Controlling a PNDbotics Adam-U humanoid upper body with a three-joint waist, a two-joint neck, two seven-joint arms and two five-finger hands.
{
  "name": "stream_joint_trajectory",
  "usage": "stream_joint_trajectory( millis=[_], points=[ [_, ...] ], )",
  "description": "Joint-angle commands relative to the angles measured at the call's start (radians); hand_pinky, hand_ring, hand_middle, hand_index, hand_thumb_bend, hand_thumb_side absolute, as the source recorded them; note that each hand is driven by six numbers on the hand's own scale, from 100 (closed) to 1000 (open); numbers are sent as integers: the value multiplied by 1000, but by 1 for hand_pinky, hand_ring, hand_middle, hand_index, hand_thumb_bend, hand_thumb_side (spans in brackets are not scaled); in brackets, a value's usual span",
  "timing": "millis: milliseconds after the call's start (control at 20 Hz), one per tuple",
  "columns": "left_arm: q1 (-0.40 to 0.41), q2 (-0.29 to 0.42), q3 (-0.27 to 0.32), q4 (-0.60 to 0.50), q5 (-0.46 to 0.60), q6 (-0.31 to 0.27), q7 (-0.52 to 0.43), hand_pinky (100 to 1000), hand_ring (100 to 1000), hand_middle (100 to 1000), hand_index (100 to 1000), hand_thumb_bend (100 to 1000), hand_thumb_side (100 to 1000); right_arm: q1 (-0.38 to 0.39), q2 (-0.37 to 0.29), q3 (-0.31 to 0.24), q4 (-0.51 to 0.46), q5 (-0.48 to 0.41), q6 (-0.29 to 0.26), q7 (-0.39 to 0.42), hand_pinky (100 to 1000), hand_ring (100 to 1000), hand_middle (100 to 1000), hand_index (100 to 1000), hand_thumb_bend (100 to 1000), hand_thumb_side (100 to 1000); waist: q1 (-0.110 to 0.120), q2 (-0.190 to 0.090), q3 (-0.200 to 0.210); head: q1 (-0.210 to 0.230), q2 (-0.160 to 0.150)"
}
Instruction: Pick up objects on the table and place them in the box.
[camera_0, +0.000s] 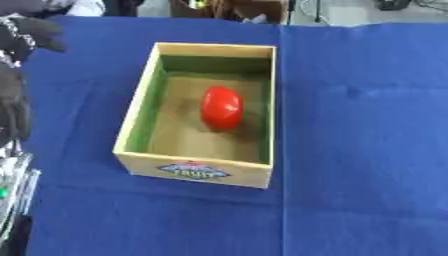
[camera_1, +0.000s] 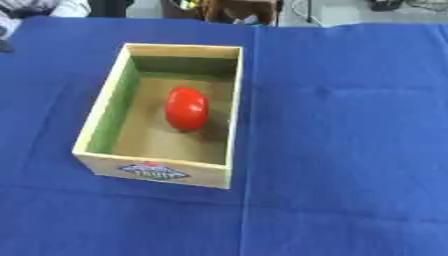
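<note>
Already boxed: the red object lies inside the box, off to the right of the left hand.

Starting at the left, the robot's left hand (camera_0: 24, 37) shows dark at the upper left, raised clear of the box (camera_0: 138, 107) and well apart from its left wall; I cannot tell whether its fingers are straight or curled, and it seems to hold nothing. Next comes the box, on the blue cloth (camera_0: 367, 150), with the red object (camera_0: 221, 107) resting on its floor near the middle, long axis running from the labelled near wall toward the far wall. Right of the box I see only cloth, and no right hand in either view. With nothing else lying around the box, the placing looks done.
</note>
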Motion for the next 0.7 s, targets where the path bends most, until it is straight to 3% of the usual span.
stream_joint_trajectory(
  millis=[50,450,550,700],
  points=[
    [-6,14,14,-17,-6,0,4,529,599,660,886,109,967,21,-13,-23,-19,-49,-29,-46,824,855,870,892,100,1000,1,-23,-2,11,3],
    [-2,19,17,-17,-10,2,7,529,598,660,886,110,967,163,-18,27,-19,-65,-35,-157,838,865,896,905,100,1000,-4,-18,-5,25,-1],
    [0,20,18,-17,-11,3,7,529,598,661,887,110,968,196,-13,44,-19,-56,-41,-186,851,881,937,967,100,1000,-6,-19,-5,29,-1],
    [1,20,19,-17,-12,4,9,529,598,662,887,109,967,232,-5,72,-19,-36,-58,-229,865,894,946,982,100,1000,-8,-20,-4,30,-2]
  ],
)
